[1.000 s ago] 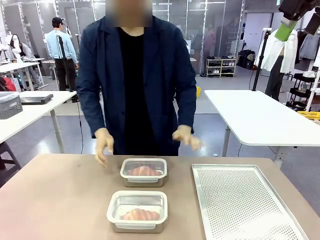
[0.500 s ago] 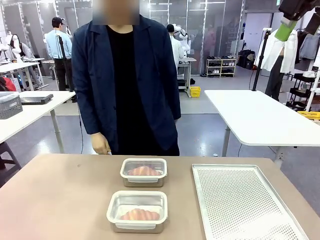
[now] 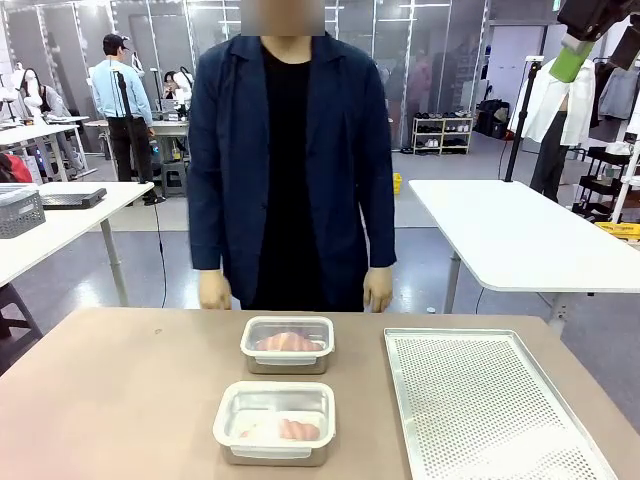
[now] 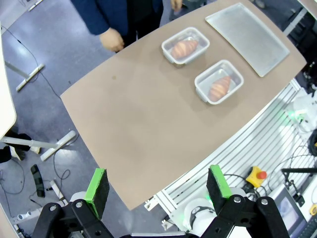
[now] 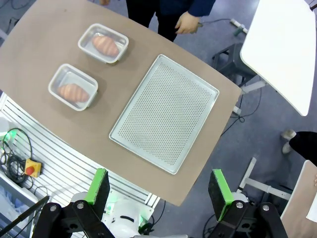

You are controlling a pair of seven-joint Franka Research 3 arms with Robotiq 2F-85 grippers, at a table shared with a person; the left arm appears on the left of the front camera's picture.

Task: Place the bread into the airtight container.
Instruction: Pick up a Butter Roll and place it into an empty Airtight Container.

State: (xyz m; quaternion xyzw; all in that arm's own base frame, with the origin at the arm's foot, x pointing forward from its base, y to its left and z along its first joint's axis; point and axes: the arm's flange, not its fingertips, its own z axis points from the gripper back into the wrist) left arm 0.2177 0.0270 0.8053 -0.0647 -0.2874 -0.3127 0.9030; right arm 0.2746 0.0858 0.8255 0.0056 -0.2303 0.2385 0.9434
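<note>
Both containers (image 3: 274,421) lidded with bread (image 3: 288,342) inside, left hand (image 4: 157,188) and right hand (image 5: 159,188) wide apart, empty

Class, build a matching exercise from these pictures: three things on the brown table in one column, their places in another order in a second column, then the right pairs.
Things:
1. perforated metal baking tray
2. lidded clear container with bread
3. lidded clear container with bread

Places:
A. nearest the person
B. nearest the robot
C. on the robot's right

Pairs: 1-C, 2-A, 3-B (or 2-B, 3-A)
</note>
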